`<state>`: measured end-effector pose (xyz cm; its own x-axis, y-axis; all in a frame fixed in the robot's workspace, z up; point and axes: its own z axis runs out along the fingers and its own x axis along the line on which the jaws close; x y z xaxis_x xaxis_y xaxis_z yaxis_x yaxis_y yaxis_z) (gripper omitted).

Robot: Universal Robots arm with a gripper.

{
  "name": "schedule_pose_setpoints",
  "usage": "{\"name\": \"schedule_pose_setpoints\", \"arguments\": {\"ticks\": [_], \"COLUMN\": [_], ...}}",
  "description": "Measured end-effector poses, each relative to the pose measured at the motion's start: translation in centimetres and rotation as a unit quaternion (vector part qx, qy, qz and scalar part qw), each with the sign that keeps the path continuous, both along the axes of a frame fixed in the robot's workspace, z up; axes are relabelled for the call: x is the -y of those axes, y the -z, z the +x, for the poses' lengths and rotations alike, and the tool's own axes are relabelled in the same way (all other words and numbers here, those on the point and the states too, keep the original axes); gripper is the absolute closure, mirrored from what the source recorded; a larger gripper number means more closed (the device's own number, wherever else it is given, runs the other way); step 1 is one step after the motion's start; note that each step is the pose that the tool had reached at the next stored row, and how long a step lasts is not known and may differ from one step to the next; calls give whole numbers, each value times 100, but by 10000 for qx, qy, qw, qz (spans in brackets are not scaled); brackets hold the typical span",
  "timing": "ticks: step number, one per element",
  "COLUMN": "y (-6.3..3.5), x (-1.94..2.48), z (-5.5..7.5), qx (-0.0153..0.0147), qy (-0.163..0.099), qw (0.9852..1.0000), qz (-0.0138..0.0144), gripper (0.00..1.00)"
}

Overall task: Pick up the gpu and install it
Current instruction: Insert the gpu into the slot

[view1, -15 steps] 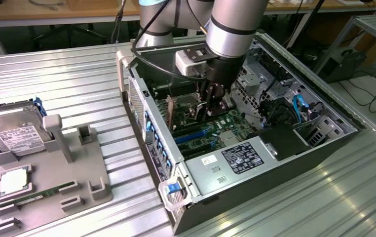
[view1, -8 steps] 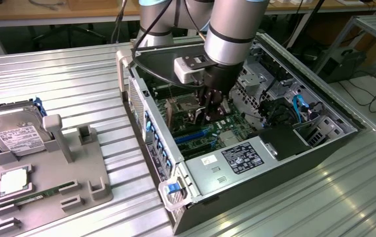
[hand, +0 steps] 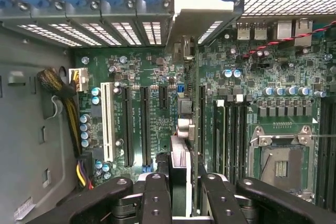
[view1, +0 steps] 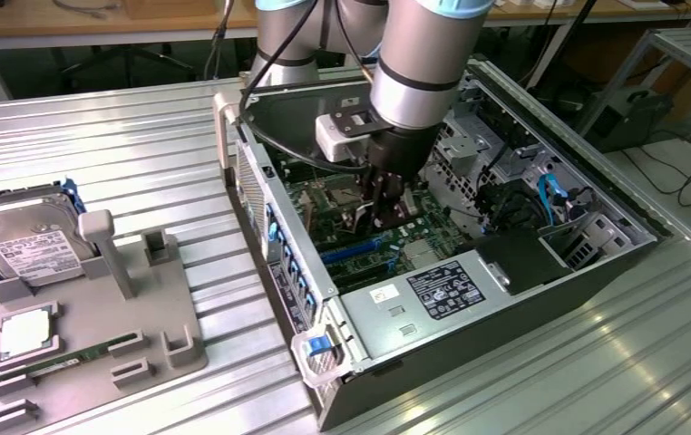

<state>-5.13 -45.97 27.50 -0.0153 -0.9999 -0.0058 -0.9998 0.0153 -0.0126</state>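
Observation:
The gpu is seen edge-on in the wrist view. It stands upright over the green motherboard, beside a long black expansion slot. Its silver bracket reaches the rear wall of the case, by the blue slot clips. My gripper is shut on the card, one black finger on each side. In the exterior view my gripper reaches down inside the open computer case, holding the gpu just above the board. I cannot tell whether the card touches the slot.
A grey fixture at the exterior view's left carries a hard drive, a CPU and a RAM stick. Inside the case are the power supply, blue cables, drive cages and the open CPU socket.

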Motion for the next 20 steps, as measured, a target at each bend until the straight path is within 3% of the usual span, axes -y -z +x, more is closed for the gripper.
{"name": "schedule_pose_setpoints", "arguments": {"ticks": [12,20], "y": [113,218], "x": [19,19], "z": [-59,-92], "qx": [32,36], "qy": [83,83], "qw": [10000,10000], "qz": [1,4], "gripper": [72,72]}}
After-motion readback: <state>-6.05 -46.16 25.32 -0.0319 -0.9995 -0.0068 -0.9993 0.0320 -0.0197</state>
